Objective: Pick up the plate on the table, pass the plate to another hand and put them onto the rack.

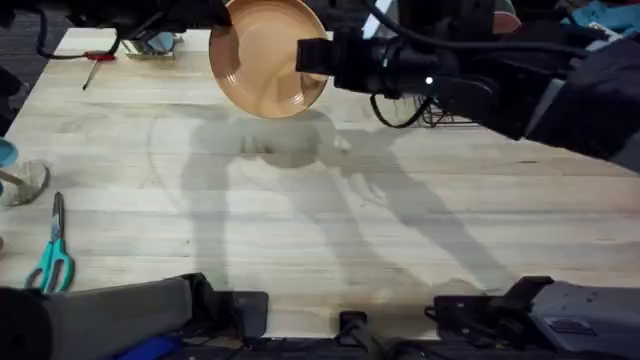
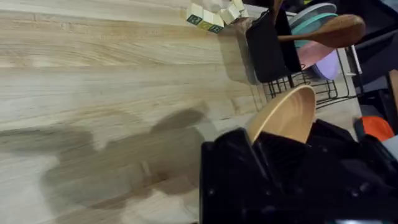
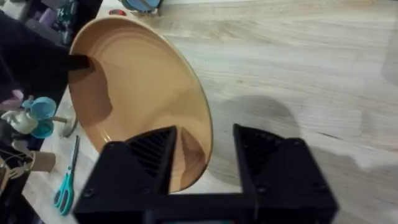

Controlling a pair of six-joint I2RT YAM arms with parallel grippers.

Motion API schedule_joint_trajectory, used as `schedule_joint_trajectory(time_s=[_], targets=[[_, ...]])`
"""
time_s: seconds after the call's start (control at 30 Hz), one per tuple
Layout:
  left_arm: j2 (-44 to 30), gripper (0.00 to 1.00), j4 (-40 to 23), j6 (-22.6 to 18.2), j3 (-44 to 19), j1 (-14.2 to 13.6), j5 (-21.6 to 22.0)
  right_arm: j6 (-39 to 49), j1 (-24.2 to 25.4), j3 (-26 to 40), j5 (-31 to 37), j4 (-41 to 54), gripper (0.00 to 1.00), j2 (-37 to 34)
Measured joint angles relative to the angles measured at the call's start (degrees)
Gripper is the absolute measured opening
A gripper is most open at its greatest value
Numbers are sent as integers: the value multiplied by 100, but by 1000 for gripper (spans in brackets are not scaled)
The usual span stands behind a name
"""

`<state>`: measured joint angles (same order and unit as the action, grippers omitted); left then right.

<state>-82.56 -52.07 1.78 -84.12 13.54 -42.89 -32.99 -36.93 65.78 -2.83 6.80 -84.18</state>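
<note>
Table (image 1: pixel 400 230) bare below raised plate (image 1: pixel 265 55); right tool (image 3: pixel 205 155) straddles rim, left tool's grip unclear.

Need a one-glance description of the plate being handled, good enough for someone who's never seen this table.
Look over the far side of the light wooden table, where two black arms meet in the air. Held between them, off the tabletop, is the plate: round, shallow, orange-yellow, with a raised rim. The right gripper has its fingers on either side of the rim, and no other dish hangs in mid-air; the others sit in the black wire rack.
</note>
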Motion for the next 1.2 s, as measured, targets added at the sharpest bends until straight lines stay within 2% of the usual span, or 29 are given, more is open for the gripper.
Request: schedule_joint_trajectory(time_s=[0.17, 0.23, 0.3, 0.67, 0.73, 0.9, 0.97, 1.2], targets=[[0, 41, 0, 0, 0, 0, 0, -2, 0, 0, 0, 1, 224, 0], [0, 41, 4, -2, 0, 0, 13, -15, 2, 0, 0, 7, 66, 0], [0, 41, 19, -1, 0, 10, 40, -12, 2, 0, -16, -14, 34, -1], [0, 52, 20, -2, 0, 11, 46, -7, 43, 0, -35, -23, 31, 0], [0, 205, 20, -5, 0, 11, 33, -4, 85, 0, -47, -31, 31, 0], [0, 951, 31, 23, 0, 11, -58, 0, 244, 0, -35, 14, 30, -7], [2, 991, 48, -7, 0, 11, -76, 53, 308, 0, -21, 14, 30, -7], [12, 995, 172, -93, 0, 11, -87, 645, 374, 0, -15, 197, 30, 47]])
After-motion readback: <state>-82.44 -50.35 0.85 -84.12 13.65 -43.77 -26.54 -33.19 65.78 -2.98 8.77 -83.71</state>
